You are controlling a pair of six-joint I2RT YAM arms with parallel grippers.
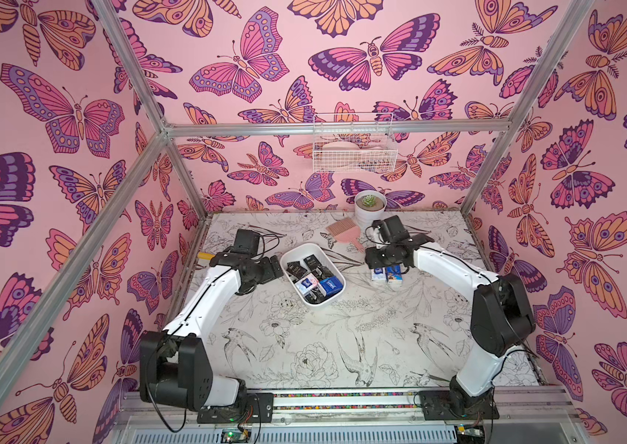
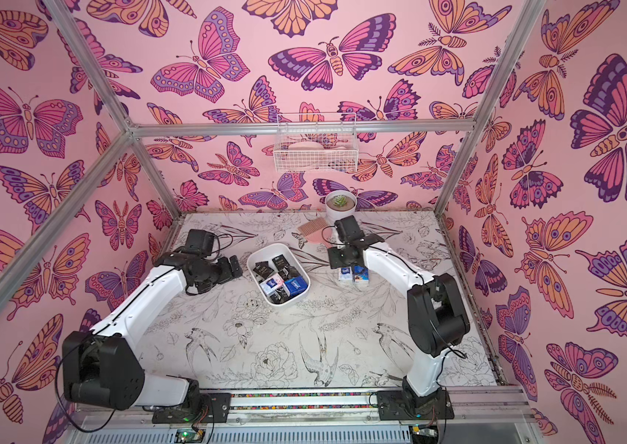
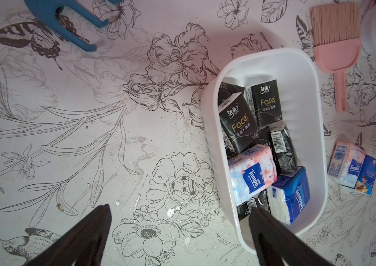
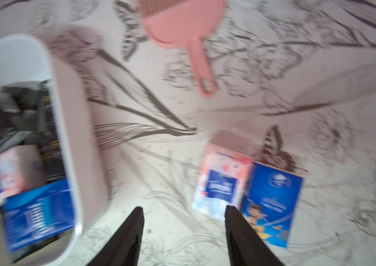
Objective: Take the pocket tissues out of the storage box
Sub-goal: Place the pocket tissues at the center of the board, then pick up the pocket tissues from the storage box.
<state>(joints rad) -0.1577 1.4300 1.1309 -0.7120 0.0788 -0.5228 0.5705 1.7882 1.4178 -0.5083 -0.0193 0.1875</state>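
The storage box (image 1: 291, 252) (image 2: 260, 254) is a shallow white tray in the middle of the table in both top views. Several pocket tissues (image 1: 313, 281) lie jumbled in it: black packets (image 3: 237, 124), a white-pink one (image 3: 251, 172) and a blue one (image 3: 294, 195). Two more packets, white-pink (image 1: 378, 275) (image 4: 222, 182) and blue (image 1: 396, 275) (image 4: 274, 200), lie side by side on the table right of the box. My left gripper (image 3: 180, 208) is open at the box's left side, one finger over its near end. My right gripper (image 4: 183, 208) is open and empty above the table, beside the white-pink packet.
A pink hand brush (image 1: 342, 230) lies behind the box, next to a white plant pot (image 1: 370, 205). A white wire basket (image 1: 354, 148) hangs on the back wall. A blue plastic tool (image 3: 67, 25) lies on the table to the left.
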